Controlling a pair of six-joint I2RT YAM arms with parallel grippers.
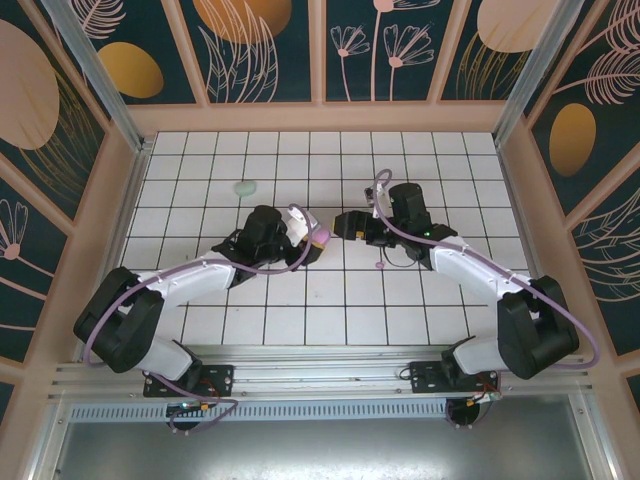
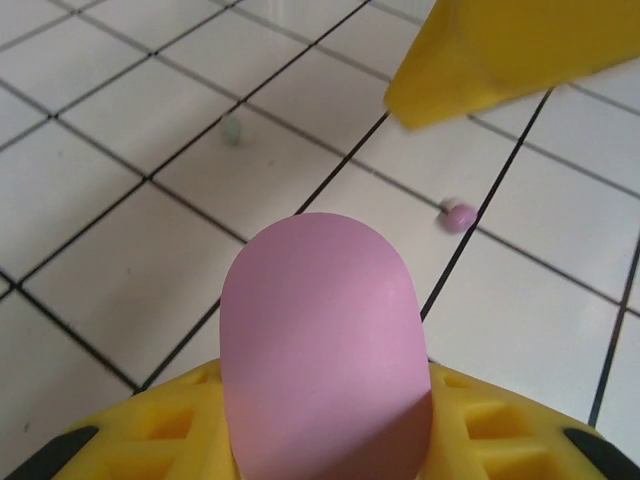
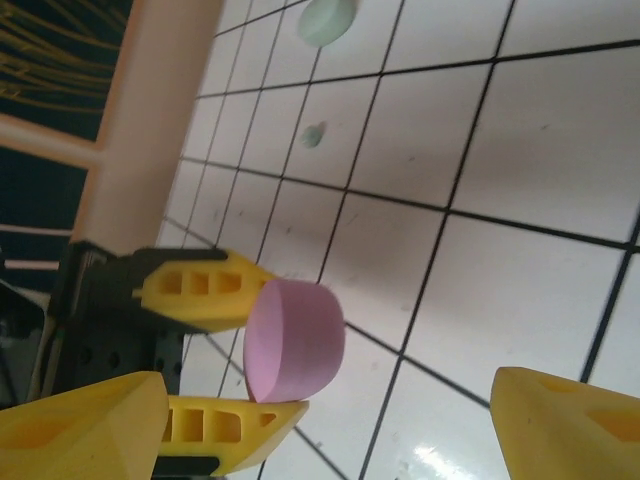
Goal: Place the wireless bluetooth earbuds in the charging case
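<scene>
Left tool (image 1: 312, 238) is up off the surface (image 1: 400, 160) in the middle of the overhead frame. Its yellow fingers (image 3: 200, 290) are pressed in from both sides on the pink case (image 2: 322, 340), a firm pinch, with the case jutting out past the tips toward the other arm. That looks deliberate: held out like this, the free end is offered up for the second arm to work on.

Right tool (image 1: 347, 224) faces it from just beside, on the right of the frame. Its fingers are spread wide with nothing between them, lined up on the case. My read is that it's poised to get at the lid or steady the far end. No seam or opening shows from here, so I can't say whether the case is open.

And the earbuds? The three I can spot are loose on the tiles. In the left wrist view a pink earbud (image 2: 458, 215) sits right of centre by a grout line. A mint earbud (image 2: 231, 128) lies at upper left, well apart from it. A mint case (image 3: 327, 20) rests at the top edge of the right wrist view, beyond another mint earbud. So loading looks not yet begun, and I'd say the pink case needs opening first
</scene>
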